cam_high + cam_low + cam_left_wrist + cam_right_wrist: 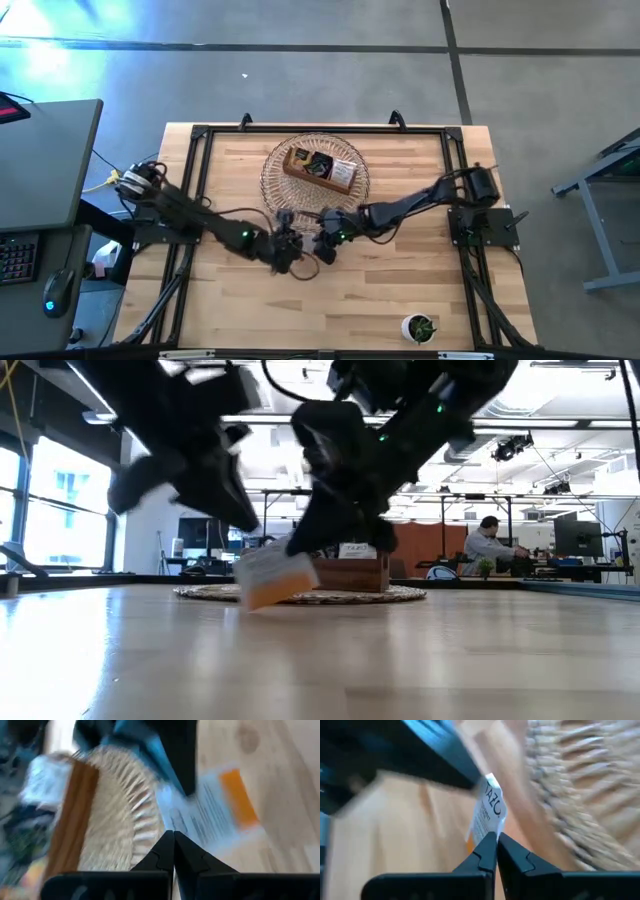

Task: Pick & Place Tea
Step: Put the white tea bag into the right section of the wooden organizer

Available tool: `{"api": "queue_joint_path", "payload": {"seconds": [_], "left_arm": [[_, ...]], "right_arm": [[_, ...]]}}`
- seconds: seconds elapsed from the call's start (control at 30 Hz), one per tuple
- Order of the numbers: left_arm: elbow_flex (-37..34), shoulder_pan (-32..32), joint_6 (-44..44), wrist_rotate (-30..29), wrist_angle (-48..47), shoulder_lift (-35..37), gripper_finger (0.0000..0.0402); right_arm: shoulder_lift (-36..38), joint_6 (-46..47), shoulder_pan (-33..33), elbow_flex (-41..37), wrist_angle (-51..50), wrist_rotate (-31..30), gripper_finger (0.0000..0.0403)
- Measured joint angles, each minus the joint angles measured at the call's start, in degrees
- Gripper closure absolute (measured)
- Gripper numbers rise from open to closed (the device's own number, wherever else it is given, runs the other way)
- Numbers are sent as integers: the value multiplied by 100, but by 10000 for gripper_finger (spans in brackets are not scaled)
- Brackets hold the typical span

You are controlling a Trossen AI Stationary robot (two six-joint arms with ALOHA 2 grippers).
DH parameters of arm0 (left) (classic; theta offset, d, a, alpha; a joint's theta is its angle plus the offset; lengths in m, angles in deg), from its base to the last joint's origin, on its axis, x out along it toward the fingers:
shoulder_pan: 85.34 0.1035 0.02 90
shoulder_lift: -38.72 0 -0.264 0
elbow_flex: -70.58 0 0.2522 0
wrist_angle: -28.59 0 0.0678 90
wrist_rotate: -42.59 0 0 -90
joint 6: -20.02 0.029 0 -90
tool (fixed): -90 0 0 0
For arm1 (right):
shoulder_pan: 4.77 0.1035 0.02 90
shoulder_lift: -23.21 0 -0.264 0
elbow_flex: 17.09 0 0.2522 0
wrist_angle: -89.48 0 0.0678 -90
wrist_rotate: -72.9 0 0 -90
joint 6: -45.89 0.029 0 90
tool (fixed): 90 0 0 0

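Note:
One tea sachet (275,578), white with an orange band, hangs tilted near the table's middle, just in front of the round wicker mat (280,185). My right gripper (496,837) is shut on it. My left gripper (173,836) is shut right beside the same sachet (220,805), with nothing between its fingers. In the high view the two grippers, left (290,250) and right (325,243), nearly meet and hide the sachet. More tea sachets lie in the brown wooden tray (320,168) on the mat. My right gripper pinches the sachet by one edge (487,827) between its two fingers, slanting down from the table's right side. The printed face stands up beyond the fingertips, tilted. Whether its low orange corner (262,600) touches the table, I cannot tell. My left gripper: its shut fingertips lie against the sachet's near edge (192,837) in the left wrist view, but I cannot tell whether they touch it.
A small green plant in a white pot (420,327) stands near the front right edge. Bare wood lies in front of both grippers. Black frame rails (200,160) run along the table's sides. A person sits in the room far behind (490,545).

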Motion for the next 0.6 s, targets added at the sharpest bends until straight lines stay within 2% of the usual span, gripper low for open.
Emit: {"api": "queue_joint_path", "payload": {"seconds": [0.07, 0.13, 0.23, 0.3, 0.4, 0.5, 0.6], "left_arm": [[59, -167, -453, -381, -413, 169, 401], [131, -289, -921, -489, -649, 325, 401], [126, -363, -1687, -514, -1040, 597, 401], [135, -349, -2095, -488, -1150, 628, 401], [118, -347, -2287, -513, -1339, 640, 401], [126, -347, -2289, -505, -1406, 647, 401], [126, -347, -2289, -504, -1417, 645, 401]], "right_arm": [[250, -200, -1, -7, -459, -342, 400], [572, -456, -2, -9, -902, -914, 398], [1035, -1063, -92, 0, -1267, -2218, 396], [1264, -1828, -200, -2, -1370, -3170, 400], [1520, -2322, -455, 0, -1540, -4145, 399], [1590, -1953, -789, 2, -1798, -4204, 400], [1413, -1756, -1056, 0, -1937, -3983, 400]]}}
